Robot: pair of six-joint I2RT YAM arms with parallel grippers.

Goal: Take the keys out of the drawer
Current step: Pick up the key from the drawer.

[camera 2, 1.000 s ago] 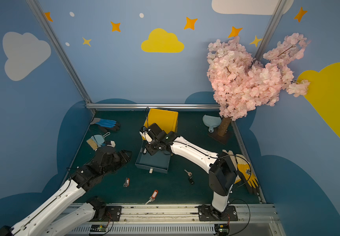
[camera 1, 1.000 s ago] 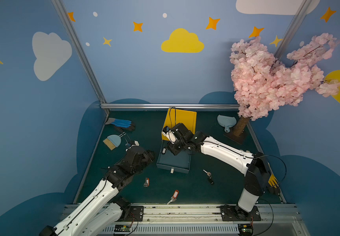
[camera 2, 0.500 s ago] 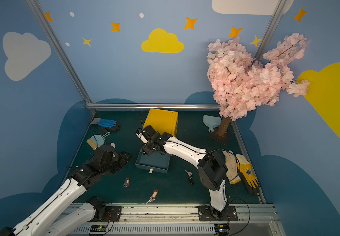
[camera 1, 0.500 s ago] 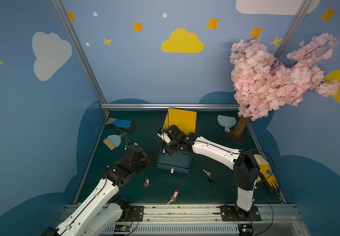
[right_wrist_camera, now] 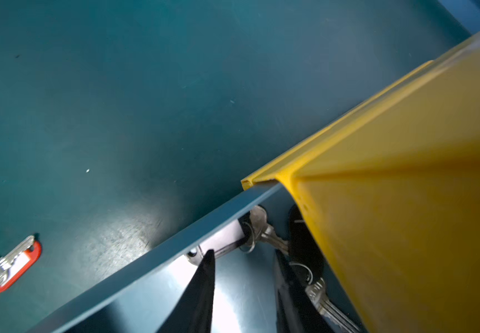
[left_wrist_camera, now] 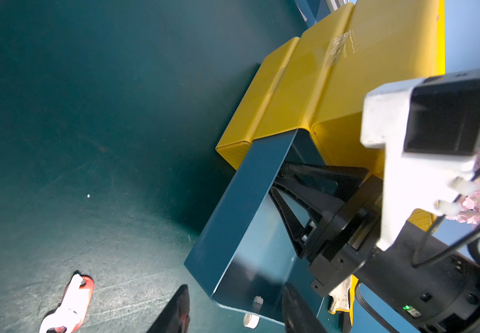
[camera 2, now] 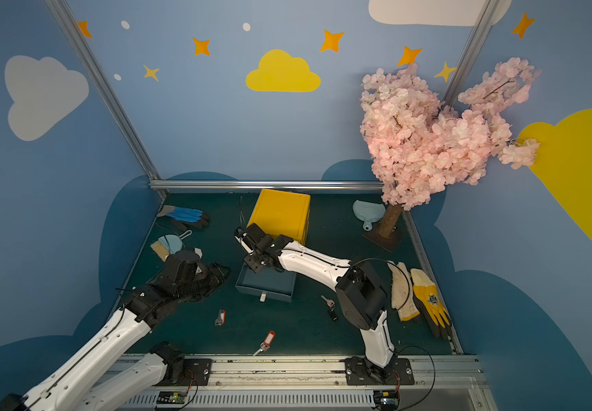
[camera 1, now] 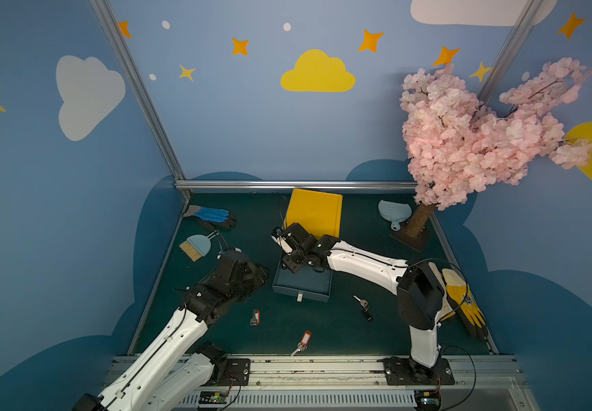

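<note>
**Hanging Over the Keys in the Drawer**

Some keys (right_wrist_camera: 257, 227) lay at the back of the blue drawer (right_wrist_camera: 146, 265), right where it slid under the yellow box (right_wrist_camera: 406, 201). One silver key was on a ring with a white tag (right_wrist_camera: 224, 239). Next to it lay a black fob (right_wrist_camera: 305, 245) and a silver bunch (right_wrist_camera: 322, 299) on another ring.

The right gripper (right_wrist_camera: 244, 276) was down inside the drawer, just in front of these keys. Its two black fingers stood apart, with only the shiny drawer floor between them. One finger was just beside the black fob, but I could not tell if it touched.

The left gripper (left_wrist_camera: 233, 311) was apart too and held nothing. It hung near the front corner of the drawer, close to the small white knob (left_wrist_camera: 251, 320).

More keys lay out on the green mat (camera 1: 330, 331). A red-tag key (camera 1: 255, 316) lay near the left gripper. Another red key (camera 1: 303, 341) lay close to the front rail. A black-and-silver bunch (camera 1: 364, 307) lay on the right arm's side of the drawer.

Farther away were a blue glove (camera 1: 212, 215), a little brush (camera 1: 195, 245), a pale blue dustpan (camera 1: 394, 211), a pink tree (camera 1: 483, 131) and yellow gloves (camera 1: 462, 302).
</note>
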